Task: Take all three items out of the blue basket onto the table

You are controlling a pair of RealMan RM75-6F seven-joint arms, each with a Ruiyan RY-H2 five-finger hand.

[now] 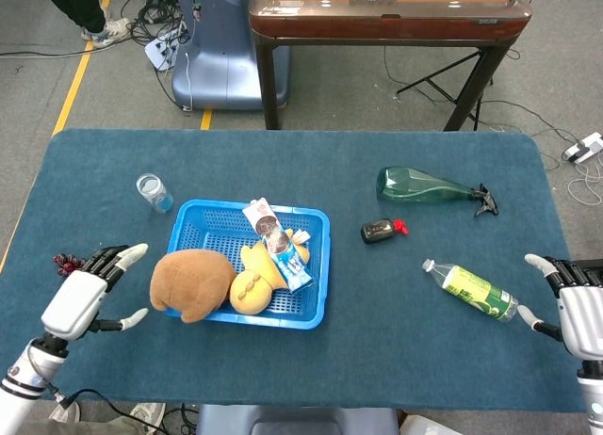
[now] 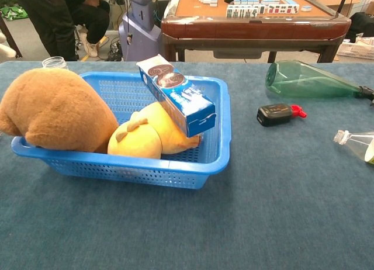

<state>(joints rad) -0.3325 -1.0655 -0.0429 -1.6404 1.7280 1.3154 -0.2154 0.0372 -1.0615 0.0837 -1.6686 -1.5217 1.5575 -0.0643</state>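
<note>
The blue basket (image 1: 203, 226) (image 2: 219, 142) sits left of the table's middle. A brown plush toy (image 1: 191, 281) (image 2: 55, 110) hangs over its front left rim. A yellow plush duck (image 1: 254, 282) (image 2: 146, 134) lies inside, and a blue and white box (image 1: 279, 245) (image 2: 178, 95) leans across the duck. My left hand (image 1: 83, 296) hovers open just left of the brown plush, fingers spread, holding nothing. My right hand (image 1: 575, 308) is open at the table's right edge, far from the basket. Only the left hand's fingertips show in the chest view.
A small glass jar (image 1: 153, 192) stands behind the basket's left corner. Dark red grapes (image 1: 66, 262) lie by the left hand. To the right lie a green spray bottle (image 1: 424, 186), a black and red object (image 1: 380, 230) and a clear bottle with a green label (image 1: 474, 292).
</note>
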